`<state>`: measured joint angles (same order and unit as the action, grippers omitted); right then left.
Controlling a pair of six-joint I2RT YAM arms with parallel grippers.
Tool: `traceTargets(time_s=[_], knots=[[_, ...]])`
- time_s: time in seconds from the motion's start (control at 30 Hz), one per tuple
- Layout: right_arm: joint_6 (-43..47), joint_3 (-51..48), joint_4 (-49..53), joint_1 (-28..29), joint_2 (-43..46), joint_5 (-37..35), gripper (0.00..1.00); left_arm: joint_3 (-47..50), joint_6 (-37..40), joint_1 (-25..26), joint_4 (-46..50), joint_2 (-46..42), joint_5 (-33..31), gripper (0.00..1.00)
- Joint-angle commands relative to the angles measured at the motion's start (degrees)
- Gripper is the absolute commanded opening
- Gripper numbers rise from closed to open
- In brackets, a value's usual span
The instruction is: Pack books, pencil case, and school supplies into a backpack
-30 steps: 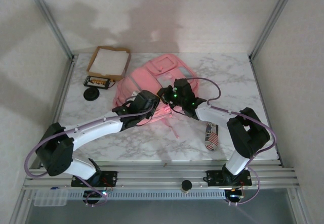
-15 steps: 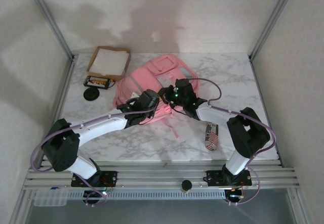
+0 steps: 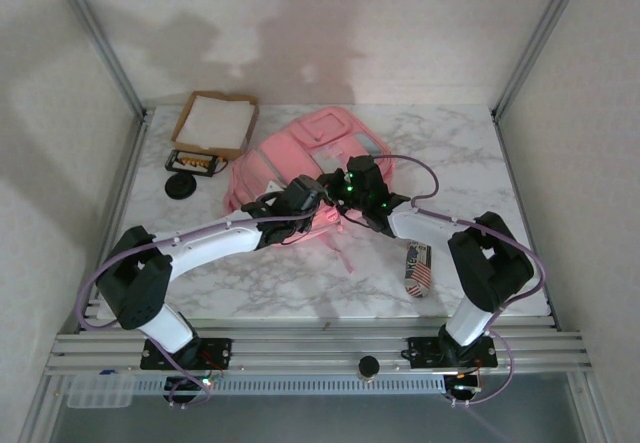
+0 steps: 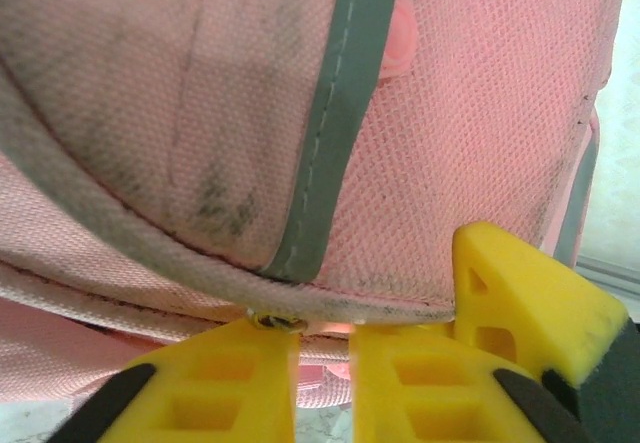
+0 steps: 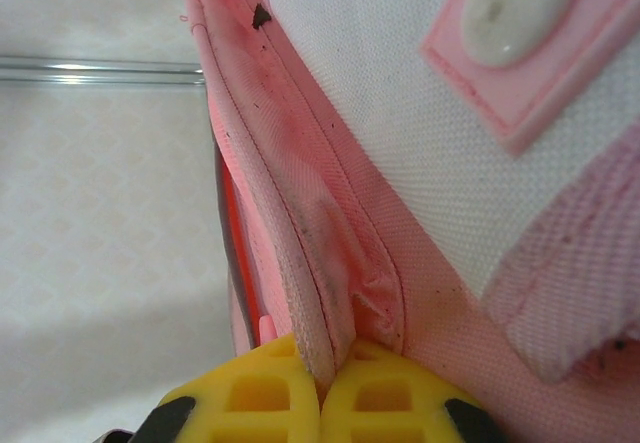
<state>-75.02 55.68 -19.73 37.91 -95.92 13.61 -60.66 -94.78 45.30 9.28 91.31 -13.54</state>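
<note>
The left gripper (image 4: 325,348), fingers nearly together, is still closing at the backpack's seam just above its tips, with nothing gripped yet. The right gripper (image 5: 322,368) is clamped on a fold of the bag's edge. Packing looks barely begun: the pencil case (image 3: 417,269) lies on the table (image 3: 470,153), right of that gripper and back toward its base.

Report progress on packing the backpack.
Done: nothing confirmable; the backpack lies on the table, its inside hidden. In hand: the right gripper pinches an edge fold of its fabric, and the left gripper, still closing by its seam, holds nothing yet. Left: the flag-print pouch lies outside it.
</note>
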Motion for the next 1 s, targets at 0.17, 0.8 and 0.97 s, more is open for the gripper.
traceTargets(time_s=[0.17,0.8,0.97], knots=[[1.17,1.05,-6.12,0.5,1.18,2.68,0.0,0.93,-1.04,-1.0,6.84,0.57,-5.05,0.06],[7.34,0.95,0.29,-3.99,3.76,1.81,0.0,9.7,23.89,-5.94,17.14,-12.91,-3.36,0.0],[10.84,0.46,3.75,-6.89,5.6,2.29,0.0,6.88,37.77,-10.07,21.78,-12.01,-6.21,0.0]])
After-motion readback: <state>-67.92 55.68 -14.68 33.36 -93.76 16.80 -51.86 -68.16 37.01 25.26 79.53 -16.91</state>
